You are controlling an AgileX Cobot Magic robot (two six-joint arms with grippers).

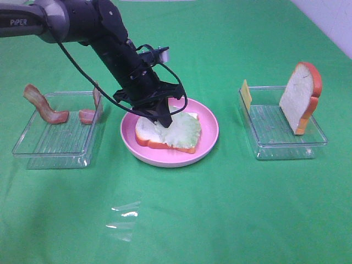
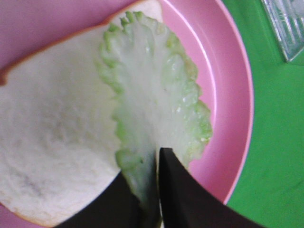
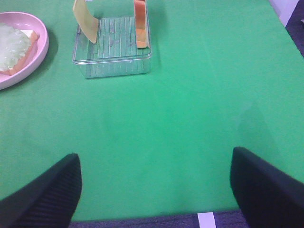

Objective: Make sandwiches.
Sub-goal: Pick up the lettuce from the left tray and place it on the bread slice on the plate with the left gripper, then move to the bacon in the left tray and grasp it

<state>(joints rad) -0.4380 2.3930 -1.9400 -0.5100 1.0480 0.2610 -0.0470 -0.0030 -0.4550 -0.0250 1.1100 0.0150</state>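
Both left gripper (image 2: 157, 159) fingers (image 2: 178, 185) are pinching the seemingly limp, light lettuce leaf (image 2: 156, 95) at its stem end. The right gripper (image 3: 154, 156) is standing wide open, empty.

My left gripper (image 1: 163, 118) and right gripper (image 3: 154, 154) are black. The plate (image 1: 209, 137) is pink. On it, the bread slice (image 1: 144, 131) is white with an orange-brown crust, and the lettuce leaf (image 1: 181, 129) is pale green, whitish at its middle. Left of the plate are red-brown bacon strips (image 1: 44, 107) in a clear ribbed tray (image 1: 33, 151). Right of the plate are a yellow cheese square (image 1: 246, 94) and a white, orange-crusted second bread slice (image 1: 300, 96). The cloth (image 1: 231, 209) is green.
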